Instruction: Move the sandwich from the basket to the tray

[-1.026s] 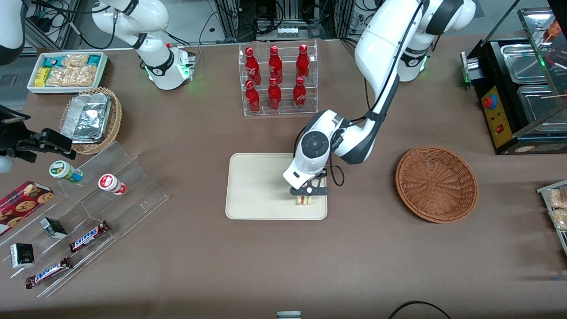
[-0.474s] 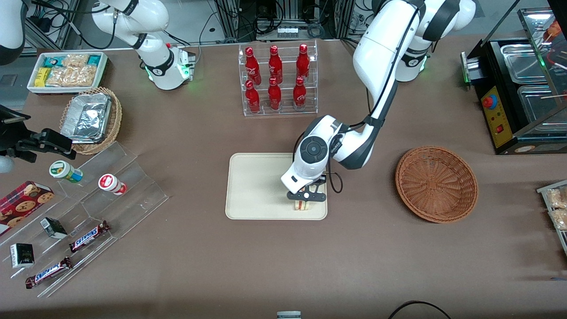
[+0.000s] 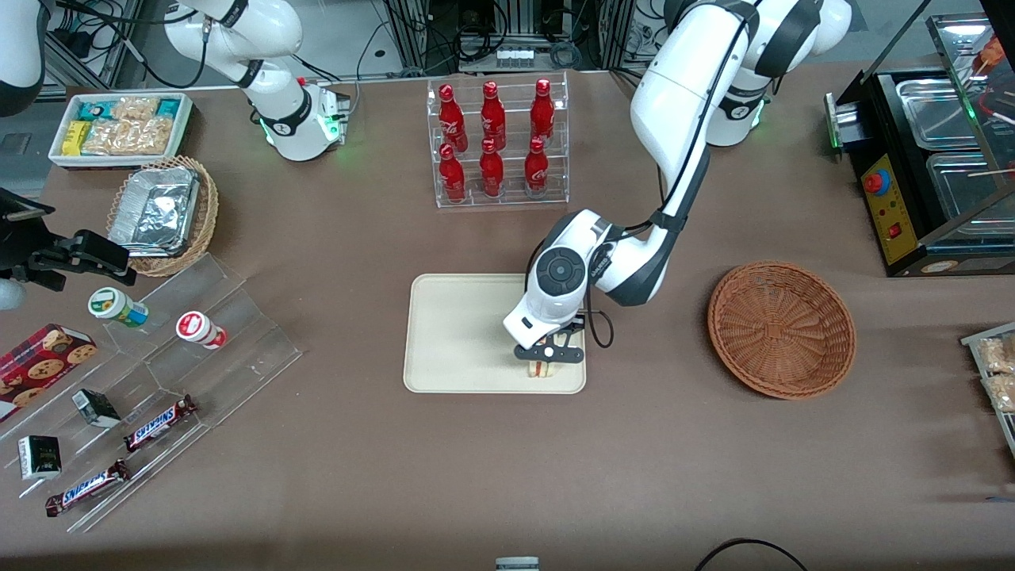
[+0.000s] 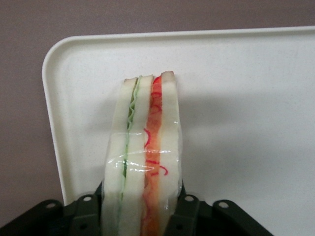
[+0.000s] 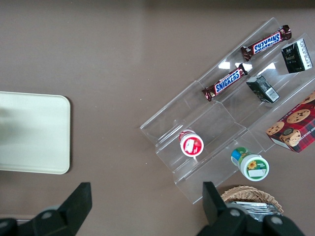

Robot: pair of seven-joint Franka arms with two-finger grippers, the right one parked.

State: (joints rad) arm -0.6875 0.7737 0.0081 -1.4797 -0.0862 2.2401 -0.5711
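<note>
The gripper point(image 3: 548, 354) hangs low over the tray point(image 3: 456, 333), at the tray's corner nearest the front camera on the working arm's side. Its fingers point(image 4: 184, 209) are clamped on the sandwich point(image 3: 541, 367), one against each bread face. In the wrist view the sandwich point(image 4: 144, 157) stands on edge, its green and red layers showing between the white slices under clear wrap, with the tray's point(image 4: 256, 98) rounded corner just past it.

Compared with a second ago, the gripper has slid slightly toward the tray's front edge and come down a little; over the last half second it has barely moved. The sandwich has travelled with it and sits at or just above the tray surface; I cannot tell whether it touches.

The basket point(image 3: 781, 328) lies on the bench point(image 3: 333, 476) toward the working arm's end, well apart from the tray, unchanged.
</note>
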